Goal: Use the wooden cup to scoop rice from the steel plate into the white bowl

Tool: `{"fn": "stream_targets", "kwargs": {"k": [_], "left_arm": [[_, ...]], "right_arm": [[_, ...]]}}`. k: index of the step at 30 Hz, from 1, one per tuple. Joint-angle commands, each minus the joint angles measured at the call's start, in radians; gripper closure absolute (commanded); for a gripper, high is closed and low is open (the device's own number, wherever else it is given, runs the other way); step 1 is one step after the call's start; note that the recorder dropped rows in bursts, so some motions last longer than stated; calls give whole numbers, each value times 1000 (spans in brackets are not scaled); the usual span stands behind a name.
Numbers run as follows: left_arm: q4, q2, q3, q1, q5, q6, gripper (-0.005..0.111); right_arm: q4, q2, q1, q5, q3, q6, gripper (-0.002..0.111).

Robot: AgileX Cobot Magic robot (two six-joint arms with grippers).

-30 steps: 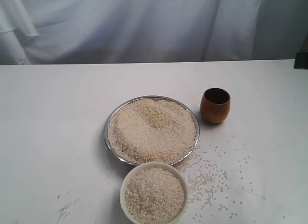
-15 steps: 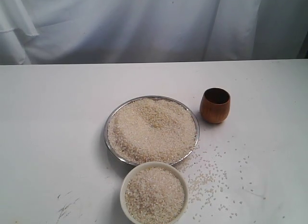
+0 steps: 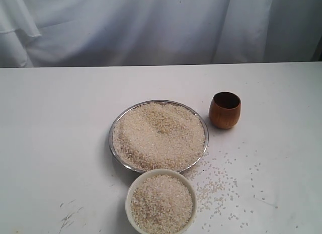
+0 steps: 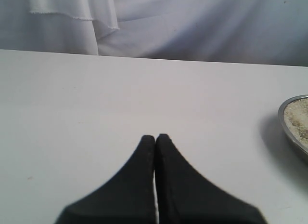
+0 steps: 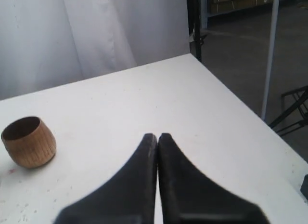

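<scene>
The steel plate [image 3: 115, 124] lies mid-table, heaped with rice [image 3: 158, 136]. In front of it stands the white bowl [image 3: 161, 172], also filled with rice. The wooden cup [image 3: 225, 110] stands upright and empty to the right of the plate; it shows too in the right wrist view as the cup [image 5: 29, 141]. Neither arm appears in the exterior view. My left gripper [image 4: 155, 137] is shut with nothing in it, over bare table, with the plate's rim [image 4: 285, 127] off to one side. My right gripper [image 5: 157, 136] is shut and empty, apart from the cup.
Loose grains [image 3: 219, 186] are scattered on the white table right of the bowl. A white curtain [image 3: 151, 27] hangs behind the table. The table's corner and edge [image 5: 250, 113] show in the right wrist view, with dark floor beyond.
A dark shape at the exterior view's right edge one second ago has gone out of view. Plate, bowl and cup have not moved.
</scene>
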Motion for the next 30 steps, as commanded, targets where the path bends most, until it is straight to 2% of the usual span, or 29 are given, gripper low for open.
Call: {"fn": "stream_targets", "kwargs": {"k": [1, 6, 13, 21, 30], "left_arm": [[1, -4, 5, 2, -13, -1, 107], [1, -4, 5, 2, -13, -1, 107], [1, -4, 5, 2, -13, -1, 107], [1, -4, 5, 2, -13, -1, 107], [1, -4, 5, 2, -13, -1, 107]], "right_arm": [[97, -42, -5, -28, 66, -98, 108], [224, -89, -20, -61, 101, -301, 108], [383, -130, -89, -83, 141, -530, 108], [404, -142, -89, -123, 216, -532, 108], [407, -142, -89, -134, 216, -534, 108]]}}
